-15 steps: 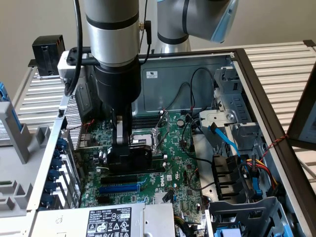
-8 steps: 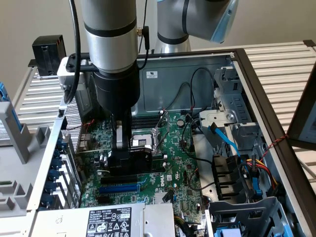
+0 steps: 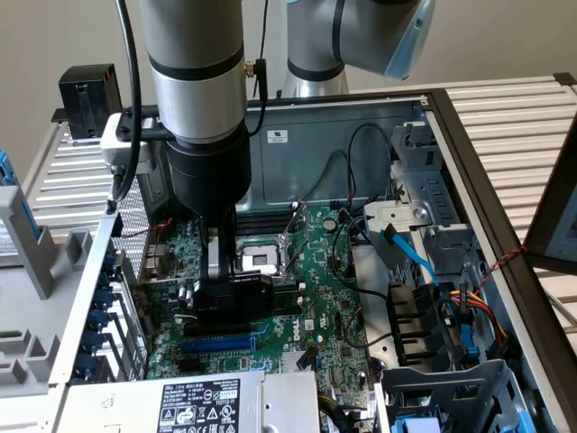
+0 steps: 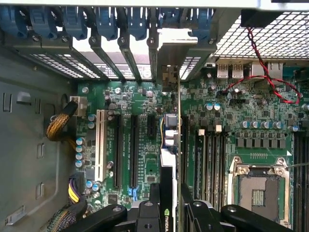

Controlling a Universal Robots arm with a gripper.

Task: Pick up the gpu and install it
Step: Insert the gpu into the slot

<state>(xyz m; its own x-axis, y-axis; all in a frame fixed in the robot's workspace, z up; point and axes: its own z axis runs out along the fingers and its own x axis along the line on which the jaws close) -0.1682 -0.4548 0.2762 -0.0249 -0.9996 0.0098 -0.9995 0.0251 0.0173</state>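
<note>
Seen edge-on, the gpu (image 4: 167, 179) stands upright between the fingers of the claw (image 4: 167, 212), which is clamped on the card's dark cooler body from both sides. The card's silvery bracket reaches away from the claw to the row of rear slot openings. Whether its lower edge sits in a slot I cannot tell.

Directly beneath the claw lies the big green motherboard (image 4: 145, 101). On one side of the held card run black expansion slots and, further off, a white slot (image 4: 101, 145). On the other side, just beside the claw, are the dark memory slots (image 4: 210, 159), and past them the bare CPU socket (image 4: 258, 188).

Beyond the bracket end, well apart from the claw, blue latches (image 4: 104, 21) line the case's back wall. A twisted red-and-black wire (image 4: 270, 77) loops over the board beside a mesh panel. In the exterior view the power supply (image 3: 200, 401) lies near the claw, in the foreground.
</note>
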